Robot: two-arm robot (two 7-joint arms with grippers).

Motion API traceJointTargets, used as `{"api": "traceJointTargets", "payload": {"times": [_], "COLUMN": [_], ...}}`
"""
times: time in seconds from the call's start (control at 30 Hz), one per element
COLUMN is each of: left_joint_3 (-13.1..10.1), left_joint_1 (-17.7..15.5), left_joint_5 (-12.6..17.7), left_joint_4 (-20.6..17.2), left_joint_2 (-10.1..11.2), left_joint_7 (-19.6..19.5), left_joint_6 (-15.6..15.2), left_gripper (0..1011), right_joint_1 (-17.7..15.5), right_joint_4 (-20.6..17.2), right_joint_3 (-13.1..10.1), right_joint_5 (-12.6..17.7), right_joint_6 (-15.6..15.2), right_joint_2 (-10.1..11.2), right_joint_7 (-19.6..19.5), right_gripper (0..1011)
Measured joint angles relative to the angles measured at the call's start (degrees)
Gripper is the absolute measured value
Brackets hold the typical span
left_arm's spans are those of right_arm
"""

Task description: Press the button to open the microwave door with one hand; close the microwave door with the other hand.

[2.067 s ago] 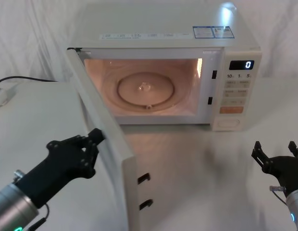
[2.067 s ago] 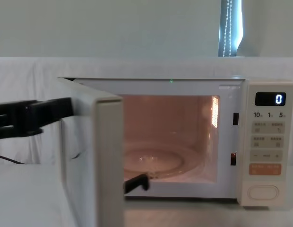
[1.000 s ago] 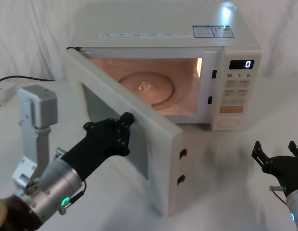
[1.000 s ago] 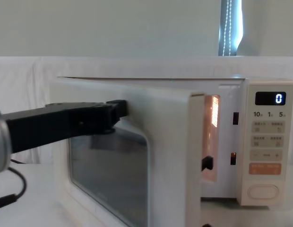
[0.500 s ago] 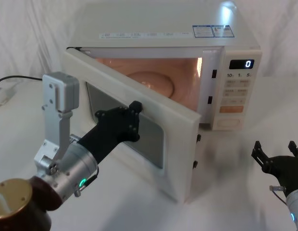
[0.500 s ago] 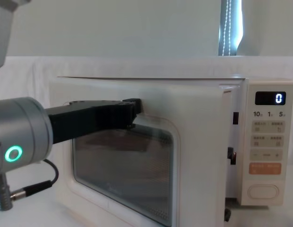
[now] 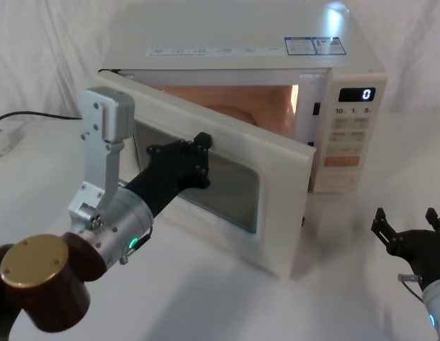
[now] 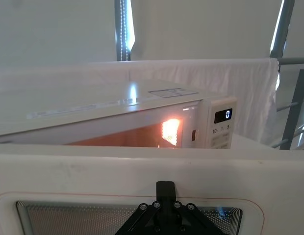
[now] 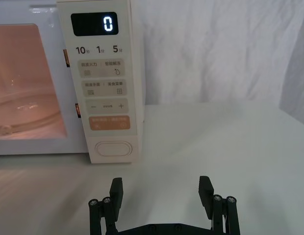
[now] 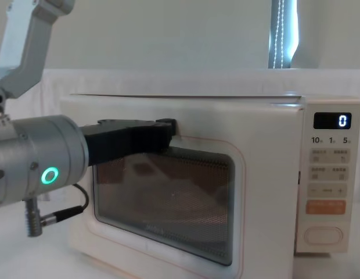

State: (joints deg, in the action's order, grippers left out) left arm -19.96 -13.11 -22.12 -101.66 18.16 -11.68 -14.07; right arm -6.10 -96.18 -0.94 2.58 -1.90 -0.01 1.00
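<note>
The left gripper (image 7: 200, 158) is shut, it's pressed against the microwave door (image 7: 277, 206). That door doesn't cover the button (image 7: 335, 182).

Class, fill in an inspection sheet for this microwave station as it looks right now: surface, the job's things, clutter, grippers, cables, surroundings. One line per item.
Surface: white cloth-covered table, nothing spilled.
Door: the door is partly open, hinged at the robot's left, cavity light glowing behind it.
Button: the button is at the bottom of the control panel, untouched; the display reads 0.
Clutter: nothing seen.
Left gripper: the left gripper is pressed against the door's outer face near the top of its window.
Right gripper: the right gripper is open, low over the table, in front of the button and apart from it.
Cables: a black cable lies on the table at the far left.
Surroundings: a white drape hangs behind the microwave.
</note>
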Motion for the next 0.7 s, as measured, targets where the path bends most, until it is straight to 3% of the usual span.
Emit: {"api": "traceJointTargets", "payload": {"times": [0.43,0.7], "left_joint_3": [-2.84,-3.79], "left_joint_1": [-6.65,-8.71], "left_joint_5": [2.54,5.34], "left_joint_4": [7.52,10.03], "left_joint_2": [-3.03,-4.48], "left_joint_7": [-2.54,-2.04], "left_joint_6": [0.13,0.74], "left_gripper": [0,0], "right_joint_1": [0.00,0.00], "right_joint_4": [0.00,0.00], "right_joint_3": [-0.01,0.00], "right_joint_5": [0.00,0.00], "right_joint_6": [0.00,0.00], "right_joint_2": [0.00,0.00], "right_joint_7": [0.01,0.01], "right_gripper": [1002,1002]}}
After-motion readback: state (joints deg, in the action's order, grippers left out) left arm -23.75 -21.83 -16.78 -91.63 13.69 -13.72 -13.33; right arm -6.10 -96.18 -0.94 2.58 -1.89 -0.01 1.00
